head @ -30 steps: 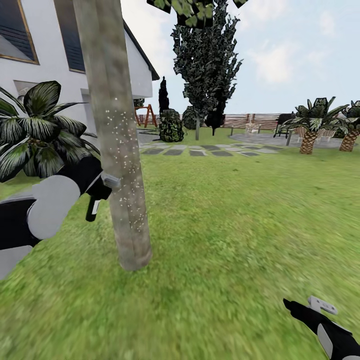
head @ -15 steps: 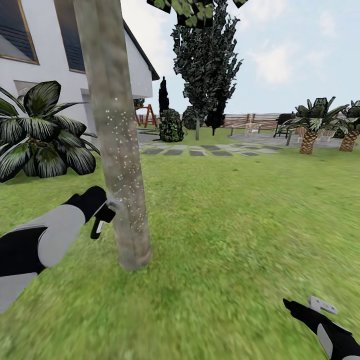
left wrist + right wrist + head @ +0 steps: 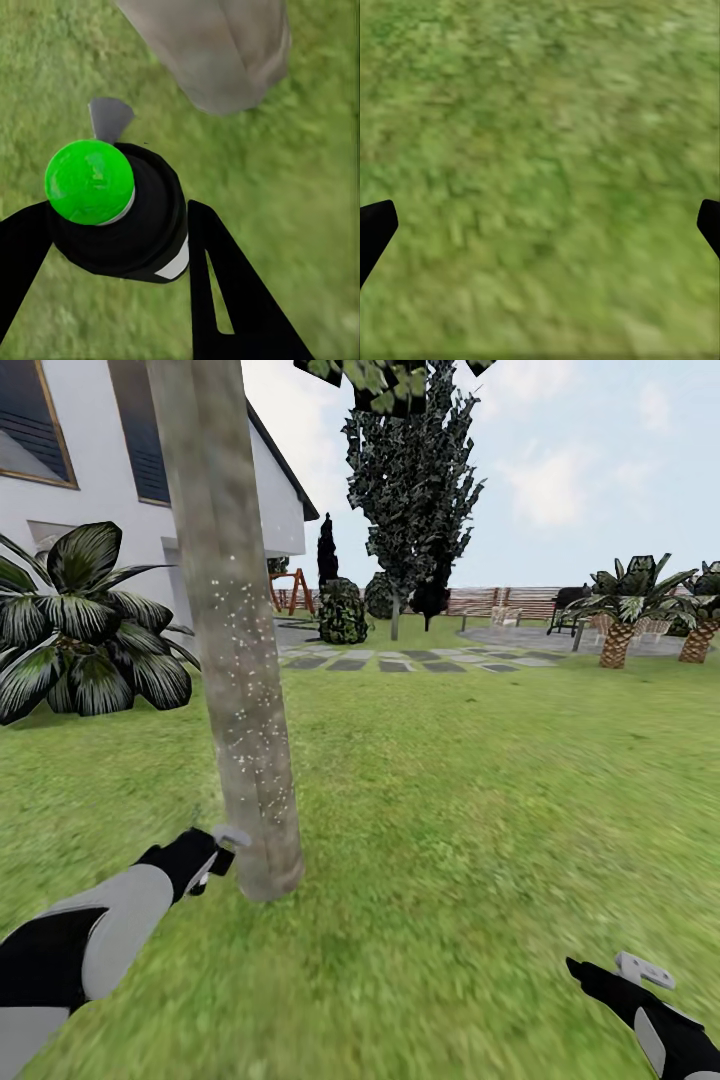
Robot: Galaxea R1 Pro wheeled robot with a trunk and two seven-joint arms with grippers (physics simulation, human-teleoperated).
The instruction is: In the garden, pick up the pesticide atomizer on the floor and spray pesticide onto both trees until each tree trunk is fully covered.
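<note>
Left gripper (image 3: pixel 212 857) sits low beside the base of the tree trunk (image 3: pixel 235 630), on the trunk's left side in the head view, just above the lawn (image 3: pixel 460 810). Its jaws are closed around the pesticide atomizer (image 3: pixel 120 210), a dark bottle with a bright green cap and a white label patch. In the left wrist view the black fingers (image 3: pixel 225 285) flank the bottle on both sides, and the foot of the trunk (image 3: pixel 217 52) stands just beyond it on the grass. A small grey nozzle tab points from the bottle toward the trunk. In the head view the atomizer (image 3: pixel 200 875) is mostly hidden by the gripper.

Fine white specks dot the bark on the middle stretch of the trunk; the lowest part near the ground looks plain.

Right gripper (image 3: pixel 600 975) hangs low at the near right of the head view, well apart from the trunk. In the right wrist view its fingertips (image 3: pixel 376 225) sit at opposite edges with only grass (image 3: pixel 540 172) between them: jaws wide, holding nothing.

Background: white house (image 3: pixel 90 470), broad-leaved plant (image 3: pixel 85 625), stepping stones (image 3: pixel 400 660), slat fence (image 3: pixel 500 600), palms (image 3: pixel 625 610).
</note>
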